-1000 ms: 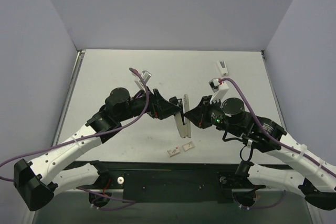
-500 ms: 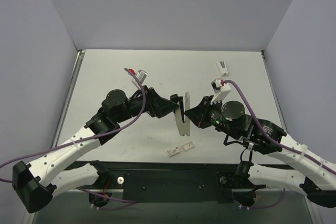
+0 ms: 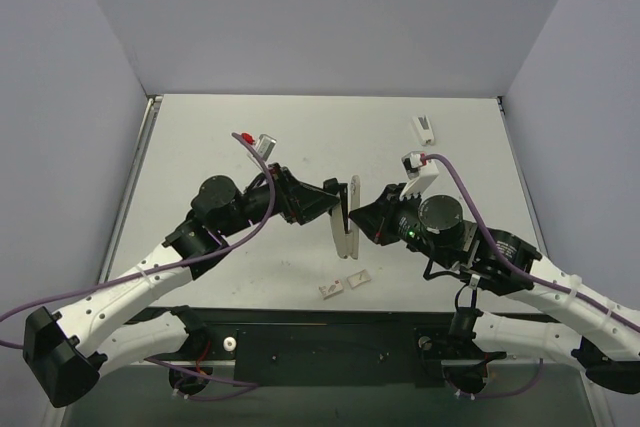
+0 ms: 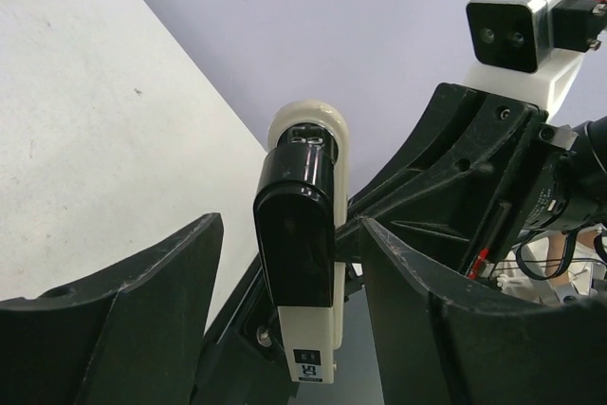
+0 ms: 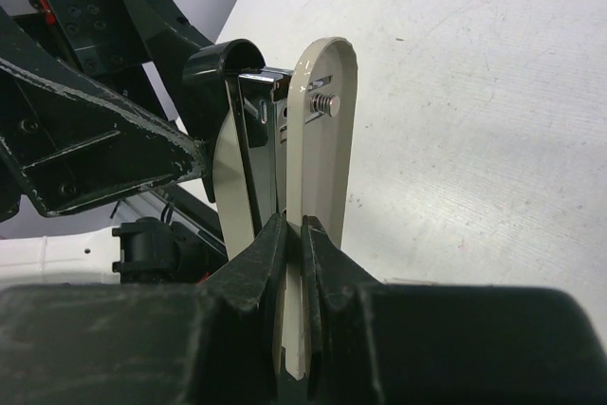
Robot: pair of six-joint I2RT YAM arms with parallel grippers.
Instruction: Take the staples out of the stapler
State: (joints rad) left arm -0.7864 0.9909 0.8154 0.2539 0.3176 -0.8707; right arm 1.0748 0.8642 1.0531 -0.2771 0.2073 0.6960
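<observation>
Clamped on the stapler (image 5: 322, 139) with the right end effector (image 5: 292, 230), above the tabletop (image 5: 474, 139); spread apart with the left end effector (image 4: 289, 227), flanking its black end (image 4: 296, 187) without touching.

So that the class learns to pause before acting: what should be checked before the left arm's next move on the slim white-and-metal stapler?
1. Right gripper shut on the white plastic bar of the slim white-and-metal stapler: ok.
2. Left gripper open, its fingers on either side of the stapler's black end: ok.
3. Left fingers touching the black end: not ok, gaps show on both sides.
4. Staples visible in the silvery metal channel: cannot tell.
5. Two small white rectangular tiles lying apart from the stapler: ok.
</observation>
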